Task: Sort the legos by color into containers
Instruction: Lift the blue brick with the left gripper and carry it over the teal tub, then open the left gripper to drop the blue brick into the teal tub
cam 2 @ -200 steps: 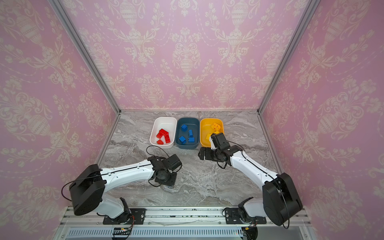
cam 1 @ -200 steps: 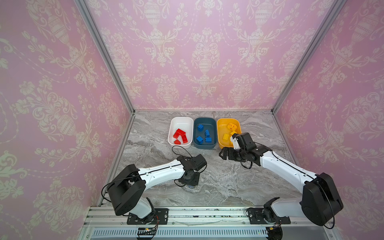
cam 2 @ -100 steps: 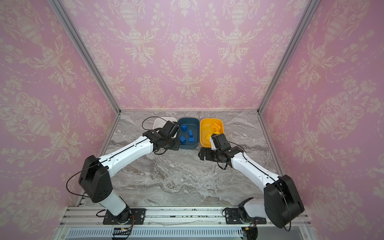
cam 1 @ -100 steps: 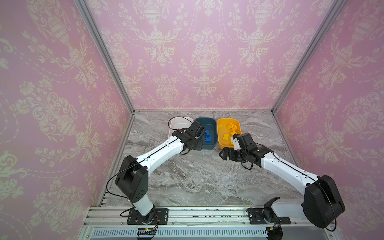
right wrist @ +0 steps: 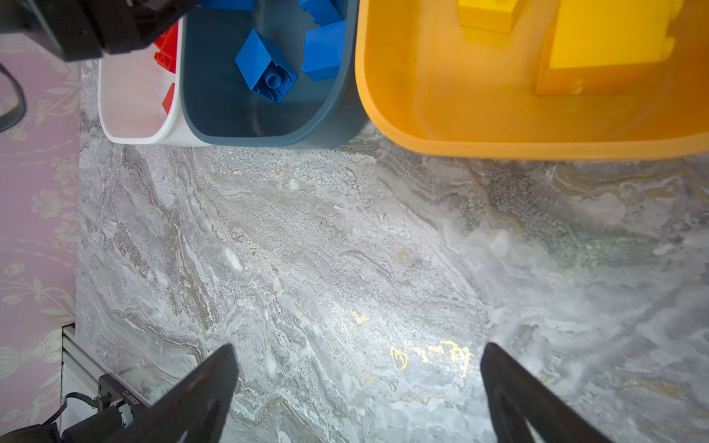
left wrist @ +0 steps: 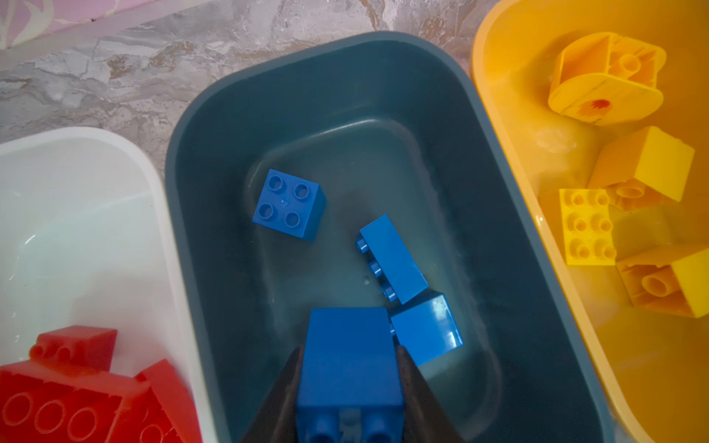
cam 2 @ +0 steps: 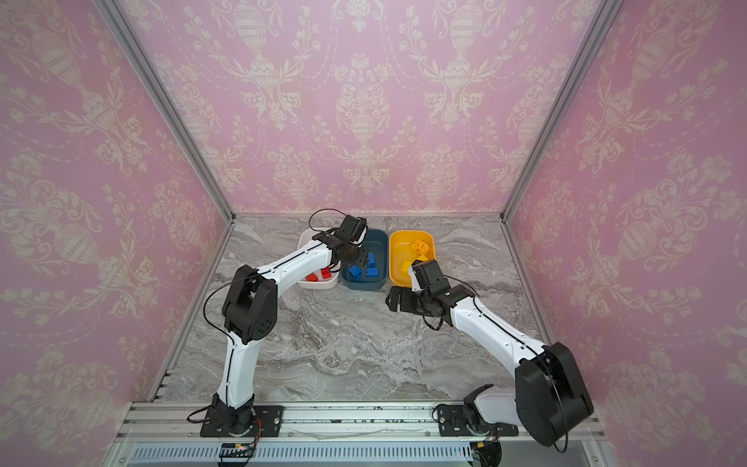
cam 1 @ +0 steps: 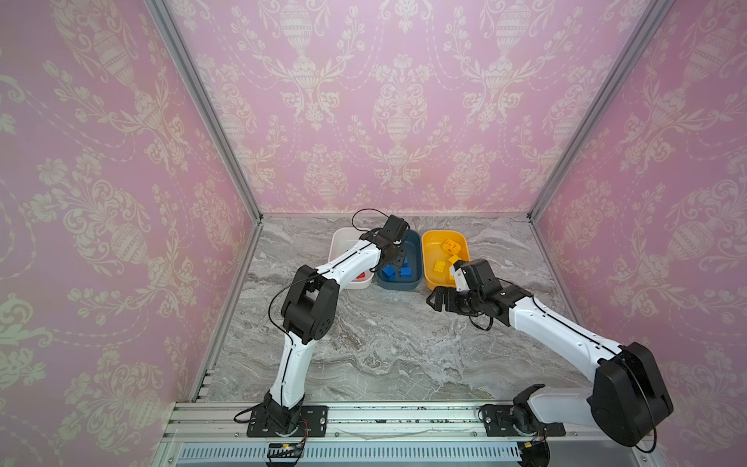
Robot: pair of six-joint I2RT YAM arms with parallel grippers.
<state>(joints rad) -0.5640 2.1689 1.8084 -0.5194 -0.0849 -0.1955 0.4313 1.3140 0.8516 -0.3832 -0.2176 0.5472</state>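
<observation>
Two arms show in both top views. The left arm (cam 1: 311, 299) stands elbow-up with its forearm stretched toward the far wall. Its left tool (cam 1: 398, 260) points down into the teal tub (cam 1: 400, 285), which is the middle of three tubs side by side, between the white tub (cam 1: 343, 238) and the yellow tub (cam 1: 434, 242). The right arm (cam 1: 558, 327) lies low. Its right tool (cam 1: 432, 300) aims across the tabletop (cam 1: 384, 343), just short of the yellow tub.

Left wrist view: the left tool (left wrist: 349, 349) grasps a blue brick (left wrist: 349, 368), with its fingers (left wrist: 412, 383) against both long sides. The brick hangs over the teal tub (left wrist: 215, 115). Its long axis runs along the fingers, away from the camera. A smooth face shows, and the end with round features is turned toward the lens. Four loose blue bricks (left wrist: 289, 205) lie on the tub floor, one just beside the held brick.

Right wrist view: the right tool (right wrist: 358, 346) is released, its fingers (right wrist: 215, 376) spread wide over the marble tabletop (right wrist: 307, 249). The tubs lie ahead of it, the yellow tub (right wrist: 422, 147) nearest.
</observation>
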